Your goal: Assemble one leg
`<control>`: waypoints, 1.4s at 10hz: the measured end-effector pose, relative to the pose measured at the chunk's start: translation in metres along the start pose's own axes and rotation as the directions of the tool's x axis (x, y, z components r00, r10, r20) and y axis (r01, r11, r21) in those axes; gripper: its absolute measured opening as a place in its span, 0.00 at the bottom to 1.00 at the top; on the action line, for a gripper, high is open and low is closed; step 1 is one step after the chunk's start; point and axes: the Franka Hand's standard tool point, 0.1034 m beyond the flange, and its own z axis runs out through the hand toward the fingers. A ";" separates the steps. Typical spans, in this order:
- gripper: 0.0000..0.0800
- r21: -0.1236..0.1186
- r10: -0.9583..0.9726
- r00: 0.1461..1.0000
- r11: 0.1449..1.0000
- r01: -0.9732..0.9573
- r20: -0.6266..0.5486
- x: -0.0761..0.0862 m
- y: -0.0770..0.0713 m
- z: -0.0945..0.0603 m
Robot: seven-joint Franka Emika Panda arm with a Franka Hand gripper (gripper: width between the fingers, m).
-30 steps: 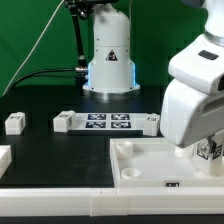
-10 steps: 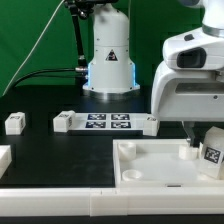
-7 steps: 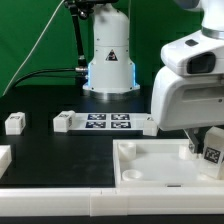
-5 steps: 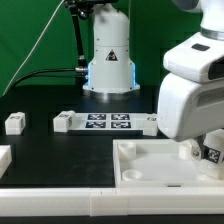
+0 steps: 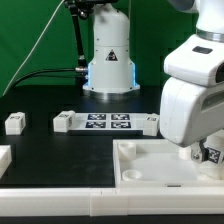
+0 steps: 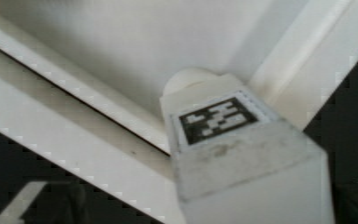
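My gripper (image 5: pixel 203 149) is open around a leg (image 5: pixel 212 154), a small chunky white block with a black-and-white tag. The leg is in the near right corner of the large white tray-like piece (image 5: pixel 150 168), close to the surface. In the wrist view the leg (image 6: pixel 229 140) fills the middle, tag facing the camera, with the tray's walls (image 6: pixel 87 90) behind it. The contact between the leg and the tray is hidden. The fingertips barely show.
The marker board (image 5: pixel 105 122) lies in the middle of the black table. A second small white leg (image 5: pixel 14 122) sits at the exterior view's far left. Another white part (image 5: pixel 3 157) pokes in at the left edge. The robot base (image 5: pixel 110 60) stands behind.
Over the last second the arm has hardly shifted. The leg has stayed in place beside the hand.
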 end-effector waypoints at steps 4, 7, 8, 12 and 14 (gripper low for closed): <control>0.36 0.001 0.000 1.000 1.000 0.000 0.001 0.000 0.000 0.001; 0.36 0.002 0.035 0.999 0.999 -0.035 0.002 0.000 0.000 0.001; 0.36 0.002 0.033 0.999 0.999 -0.033 0.002 0.000 0.000 0.001; 0.36 -0.013 0.565 0.825 0.825 -0.565 0.012 -0.002 0.002 0.003; 0.36 -0.017 0.807 0.591 0.591 -0.807 0.012 -0.004 0.005 0.004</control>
